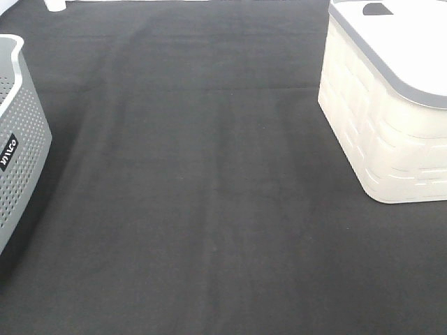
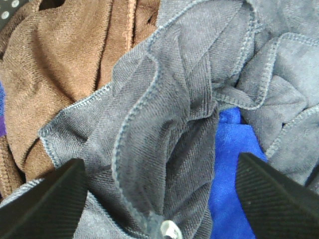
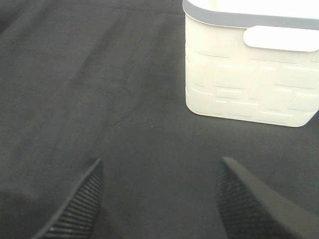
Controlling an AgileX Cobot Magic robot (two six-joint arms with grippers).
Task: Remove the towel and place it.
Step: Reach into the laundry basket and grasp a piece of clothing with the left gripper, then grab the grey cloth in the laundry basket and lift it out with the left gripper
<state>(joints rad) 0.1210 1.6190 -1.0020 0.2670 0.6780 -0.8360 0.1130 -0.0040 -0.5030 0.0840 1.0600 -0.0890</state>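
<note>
The towel (image 2: pixel 164 99) is a crumpled grey-purple cloth with a stitched hem, filling most of the left wrist view. My left gripper (image 2: pixel 159 164) hangs just over it, open, its two black fingers (image 2: pixel 45 199) standing wide on either side of a raised fold without closing on it. My right gripper (image 3: pixel 160 164) is open with nothing between its fingers, above the bare black table surface (image 3: pixel 99 89). Neither gripper shows in the exterior high view.
A brown cloth (image 2: pixel 60 64) and a bright blue cloth (image 2: pixel 229 169) lie in the same pile as the towel. A grey perforated basket (image 1: pixel 21 139) stands at the table's left edge. A white basket with a grey rim (image 1: pixel 391 118) stands at the right (image 3: pixel 249 69). Black cloth covers the table (image 1: pixel 209 174).
</note>
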